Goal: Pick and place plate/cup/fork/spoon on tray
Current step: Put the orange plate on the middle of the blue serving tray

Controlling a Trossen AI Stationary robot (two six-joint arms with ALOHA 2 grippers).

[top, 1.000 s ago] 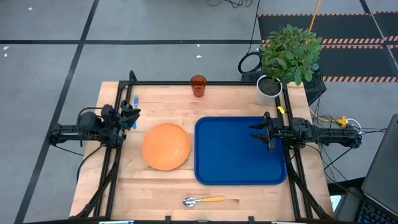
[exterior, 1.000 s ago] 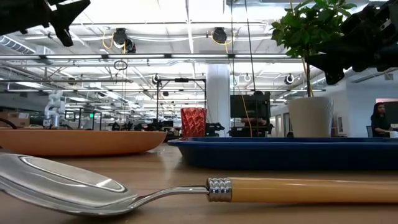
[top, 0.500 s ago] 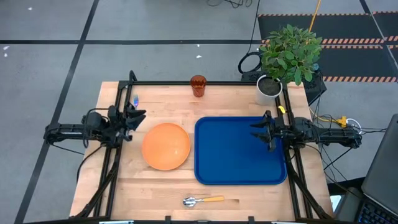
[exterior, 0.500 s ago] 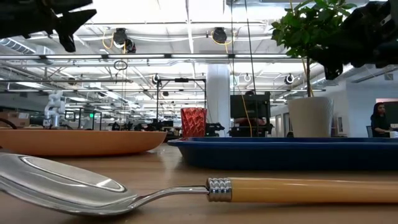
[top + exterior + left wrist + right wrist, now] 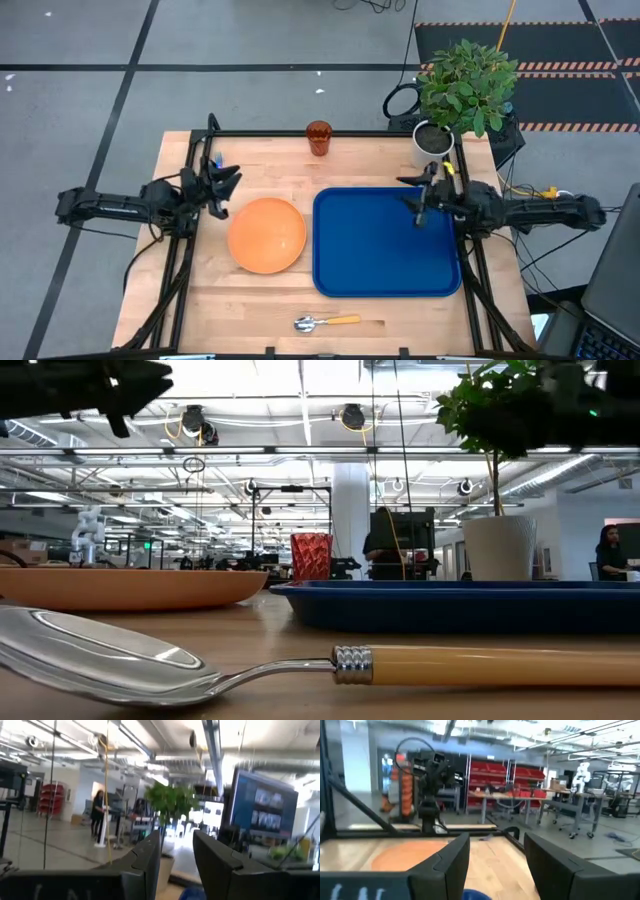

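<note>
Wood covers the top of the bench (image 5: 260, 300), and a gray floor lies all around it. Take the blue tray (image 5: 387, 243) as the landmark; nothing sits in it.

The orange plate (image 5: 266, 235) lies just beside the tray, on its left side, not touching it. The small red cup (image 5: 318, 137) stands at the bench's far edge, past the tray's far left corner. The spoon (image 5: 326, 322) lies near the front edge, below the tray's near left corner. Its shiny bowl points away from the tray. The blue fork (image 5: 216, 160) shows a little at the far left, well apart from the tray and behind the left arm. A white pot with a green plant (image 5: 462, 88) stands past the tray's far right corner.

The left gripper (image 5: 228, 186) hangs in the air beyond the plate, far from the tray, jaws spread and holding nothing. The right gripper (image 5: 415, 200) hangs over the tray's far right part, jaws spread and empty.
</note>
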